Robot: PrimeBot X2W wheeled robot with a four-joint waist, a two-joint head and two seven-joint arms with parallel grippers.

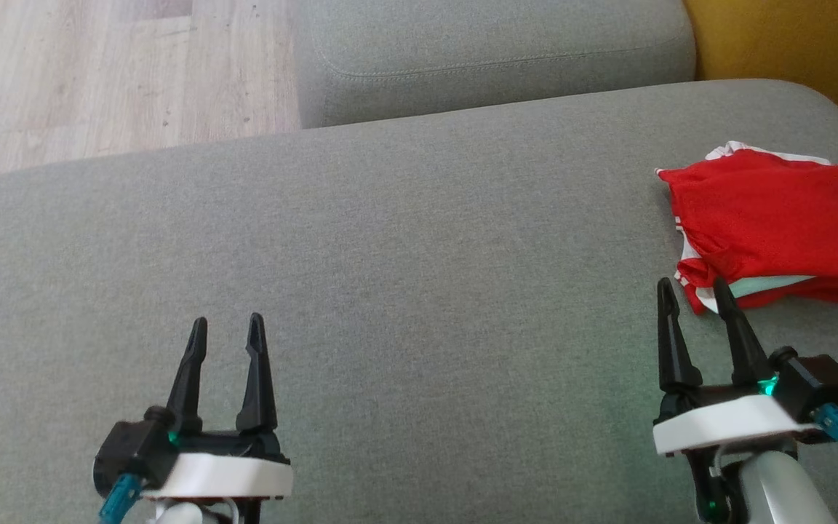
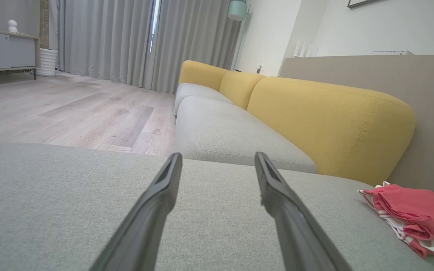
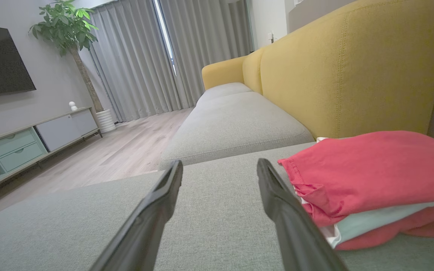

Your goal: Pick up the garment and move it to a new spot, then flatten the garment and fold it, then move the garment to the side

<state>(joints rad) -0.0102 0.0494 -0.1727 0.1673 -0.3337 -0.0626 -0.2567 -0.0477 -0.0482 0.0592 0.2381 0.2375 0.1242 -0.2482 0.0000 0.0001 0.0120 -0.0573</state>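
**Both grippers open and empty; folded garment at 3 o'clock on the seat**

Head view: the left gripper (image 1: 228, 322) sits at 7 o'clock and the right gripper (image 1: 691, 284) at 5 o'clock. Both are over the large grey seat cushion (image 1: 404, 240) with their fingers pointing to 12. On each gripper the jaws stand apart with bare grey fabric between them, and neither holds anything.

The garment (image 1: 775, 218) lies at 3 o'clock on the same cushion, near its right-hand edge. It is red and folded into a flat, roughly rectangular stack. White striped trim shows along its 9 o'clock side, and a pale layer is sandwiched in at the 6 o'clock edge. It lies at about 1 o'clock from the right gripper. The outer finger of that gripper overlaps the garment's near corner in this view.

Right wrist view: the same finger runs just beside the garment's folded edge. I cannot tell whether they touch.

Left wrist view: the garment is at 4 o'clock, well apart from the left fingers.

Surroundings: a second seat cushion (image 1: 492, 65) is at 12 o'clock, the yellow backrest (image 1: 790, 44) at 1 o'clock and the wood floor (image 1: 99, 73) at 11 o'clock. In the right wrist view, grey curtains (image 3: 171, 56) hang at 12 o'clock, a potted plant (image 3: 66, 26) stands at 11 and a low cabinet (image 3: 32, 139) sits at 9.
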